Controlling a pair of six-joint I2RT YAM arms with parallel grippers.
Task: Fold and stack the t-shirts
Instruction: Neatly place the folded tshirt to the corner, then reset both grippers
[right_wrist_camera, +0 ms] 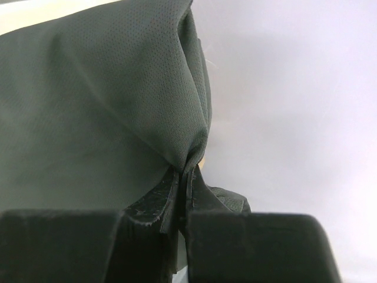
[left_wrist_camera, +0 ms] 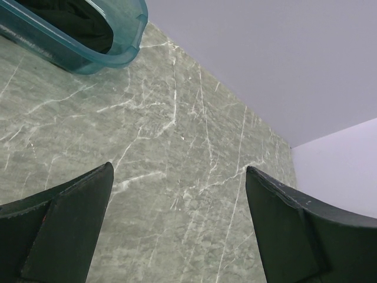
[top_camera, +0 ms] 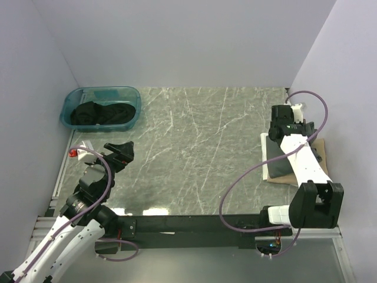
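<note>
The dark grey t-shirt (top_camera: 272, 147) lies folded at the right edge of the table (top_camera: 194, 141), on top of a tan t-shirt (top_camera: 322, 146). The tan cloth shows along the right and near borders of the grey one.

The right pincer (right_wrist_camera: 184, 175) is pressed together on a fold of the dark grey t-shirt (right_wrist_camera: 88, 112). In the right wrist view the cloth gathers into a tight pleat where it enters the fingers (right_wrist_camera: 159, 203) and spreads upward and to the left from there. The right arm lies over the stack in the top view and hides its middle.

The black t-shirts (top_camera: 100, 115) lie bunched inside the teal tub (top_camera: 69, 103), which stands at the far left corner of the table, well apart from the stack. The left wrist view shows the tub (left_wrist_camera: 126, 35) with dark cloth (left_wrist_camera: 76, 20) inside it.

The left pincer (top_camera: 122, 152) is over the near left part of the table, near the tub but not touching it. Its fingers (left_wrist_camera: 70, 224) are spread wide, with only bare marble-patterned table (left_wrist_camera: 177, 147) between them; it holds nothing.
</note>
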